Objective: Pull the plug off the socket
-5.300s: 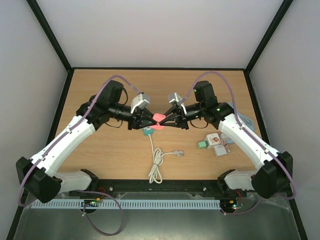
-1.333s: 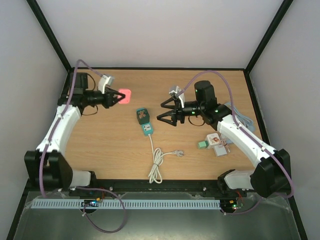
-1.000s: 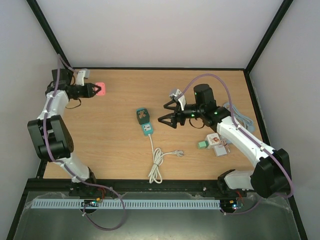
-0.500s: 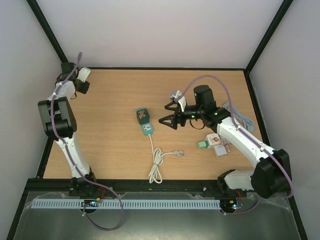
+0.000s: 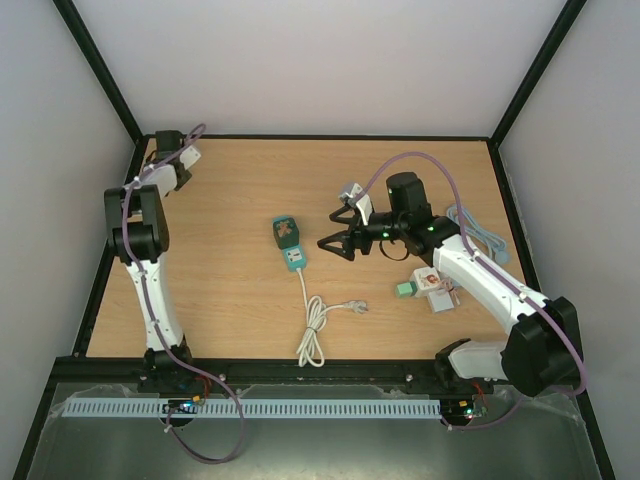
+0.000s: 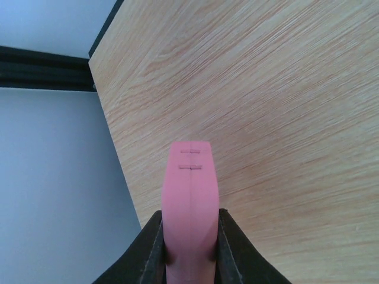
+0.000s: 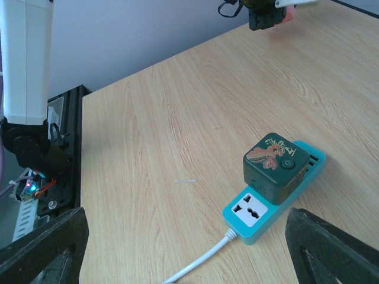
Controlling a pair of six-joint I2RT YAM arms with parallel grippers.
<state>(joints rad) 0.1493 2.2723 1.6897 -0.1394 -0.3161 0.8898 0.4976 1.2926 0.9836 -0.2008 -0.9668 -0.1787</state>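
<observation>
My left gripper [image 6: 189, 218] is shut on a pink plug [image 6: 190, 189], held low over the wood near the table's far left corner. In the top view the left arm [image 5: 140, 215] stretches into that corner and the plug is hidden. A teal socket strip [image 5: 293, 258] lies mid-table with a dark green cube adapter [image 5: 285, 229] plugged into its far end. My right gripper [image 5: 335, 228] hovers open just right of the strip, nothing between its fingers. In the right wrist view the strip [image 7: 256, 212] and adapter [image 7: 276, 166] lie ahead, right of centre.
The strip's white cable [image 5: 312, 328] coils toward the near edge and ends in a loose plug [image 5: 355, 307]. Small boxes [image 5: 432, 285] and a grey-blue cord [image 5: 482, 238] sit at the right. Black frame rails [image 5: 110, 230] border the table.
The left arm has swung from the table's middle to the far left corner, carrying the pink plug away from the strip. The right gripper has let go and drifted slightly right.
</observation>
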